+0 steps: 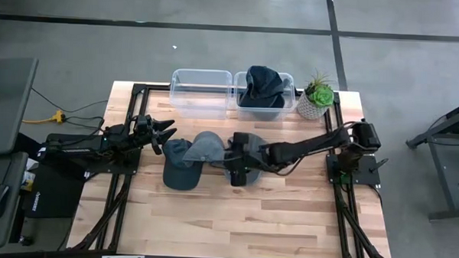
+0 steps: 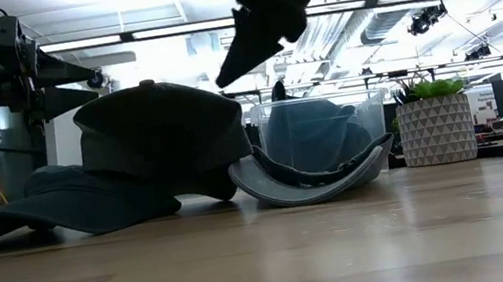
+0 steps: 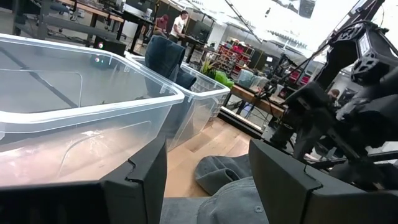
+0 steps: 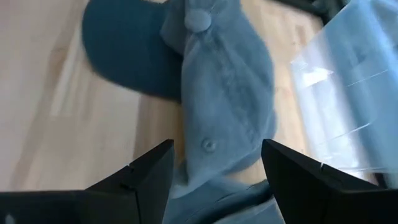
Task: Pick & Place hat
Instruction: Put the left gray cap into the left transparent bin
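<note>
Three hats lie mid-table: a dark teal cap (image 1: 181, 167), a grey-blue cap (image 1: 206, 147) leaning on it, and an upturned grey cap (image 2: 318, 176) resting on its crown. A further dark hat (image 1: 263, 86) sits in the right clear bin. My right gripper (image 4: 217, 149) hangs open above the grey-blue cap (image 4: 217, 93), slanting down toward the table's left, clear of the hats in the low view (image 2: 250, 35). My left gripper (image 3: 208, 149) (image 1: 166, 134) waits open and level at the table's left, just left of the caps.
Two clear bins stand at the far edge: the left one (image 1: 200, 90) holds nothing that shows, the right one (image 1: 288, 100) holds the dark hat. A potted plant (image 1: 316, 97) stands right of them. Bare wood stretches along the near half of the table (image 1: 234, 221).
</note>
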You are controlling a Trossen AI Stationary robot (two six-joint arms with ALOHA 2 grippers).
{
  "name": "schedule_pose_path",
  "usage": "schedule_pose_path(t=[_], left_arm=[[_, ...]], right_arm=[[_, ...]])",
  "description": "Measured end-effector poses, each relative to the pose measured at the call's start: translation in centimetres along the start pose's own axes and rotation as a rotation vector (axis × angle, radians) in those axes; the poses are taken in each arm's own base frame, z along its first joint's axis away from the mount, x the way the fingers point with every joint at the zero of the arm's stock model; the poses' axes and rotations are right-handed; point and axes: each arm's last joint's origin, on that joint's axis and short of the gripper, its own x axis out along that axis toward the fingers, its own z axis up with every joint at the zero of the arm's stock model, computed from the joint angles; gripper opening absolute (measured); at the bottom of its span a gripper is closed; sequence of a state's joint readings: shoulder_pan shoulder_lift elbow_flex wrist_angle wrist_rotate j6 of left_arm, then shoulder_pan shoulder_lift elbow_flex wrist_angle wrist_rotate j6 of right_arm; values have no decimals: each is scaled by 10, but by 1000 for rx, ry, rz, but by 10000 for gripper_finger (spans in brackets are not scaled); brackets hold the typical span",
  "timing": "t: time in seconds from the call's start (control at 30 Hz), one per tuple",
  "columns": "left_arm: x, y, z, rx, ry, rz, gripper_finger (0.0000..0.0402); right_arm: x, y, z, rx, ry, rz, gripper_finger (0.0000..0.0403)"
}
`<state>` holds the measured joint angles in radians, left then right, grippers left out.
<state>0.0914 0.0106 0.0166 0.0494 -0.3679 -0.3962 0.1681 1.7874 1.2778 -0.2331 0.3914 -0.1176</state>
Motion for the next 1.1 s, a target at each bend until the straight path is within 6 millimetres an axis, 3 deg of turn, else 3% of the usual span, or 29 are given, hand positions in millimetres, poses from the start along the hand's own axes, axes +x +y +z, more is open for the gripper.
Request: schedule_pose_path(t=[0.37, 0.67, 0.87, 1.1], left_arm=[[0, 0, 0, 0, 0, 0, 193], [0, 0, 0, 0, 0, 0, 193], [0, 0, 0, 0, 0, 0, 193], [0, 0, 0, 0, 0, 0, 193]], right_arm=[[33, 22, -7, -83, -21, -128, 237], [39, 17, -8, -38, -23, -260, 230], [32, 13, -3, 17, -43, -298, 175], [34, 13, -4, 27, -55, -186, 89]])
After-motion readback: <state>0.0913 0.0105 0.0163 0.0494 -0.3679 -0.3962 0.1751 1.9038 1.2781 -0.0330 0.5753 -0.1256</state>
